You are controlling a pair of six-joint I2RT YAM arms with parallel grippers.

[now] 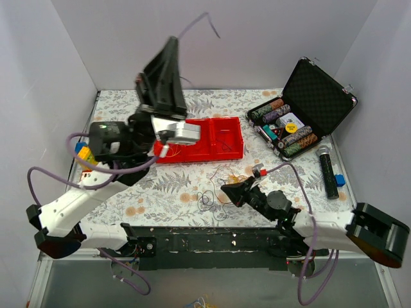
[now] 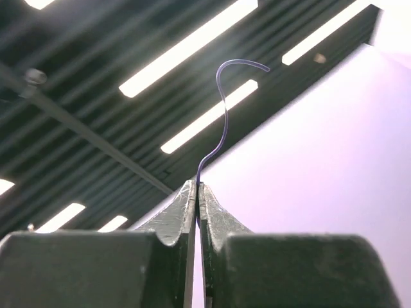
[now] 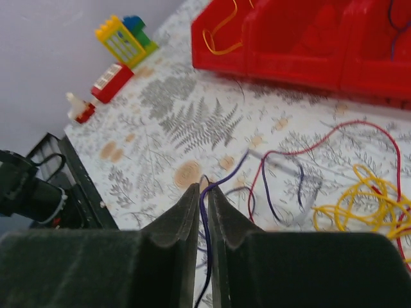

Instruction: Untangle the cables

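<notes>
My left gripper (image 1: 172, 42) is raised high above the table with its tips pointing up. Its jaws are shut (image 2: 196, 184) on one thin purple cable (image 2: 222, 106), whose free end curls upward (image 1: 198, 21). The remaining cables (image 1: 215, 192) lie tangled on the patterned table in front of the red bin: a purple one (image 3: 235, 168), a red one (image 3: 359, 127) and yellow loops (image 3: 359, 200). My right gripper (image 1: 225, 190) sits low at the right edge of this tangle. Its jaws (image 3: 204, 187) are closed on the purple cable, which runs down between the fingers.
A red divided bin (image 1: 207, 146) stands behind the tangle, with a yellow-orange wire (image 3: 218, 37) in one compartment. An open case of poker chips (image 1: 302, 112) and a black microphone (image 1: 329, 171) are at the right. Toy blocks (image 3: 125, 35) lie at the left edge.
</notes>
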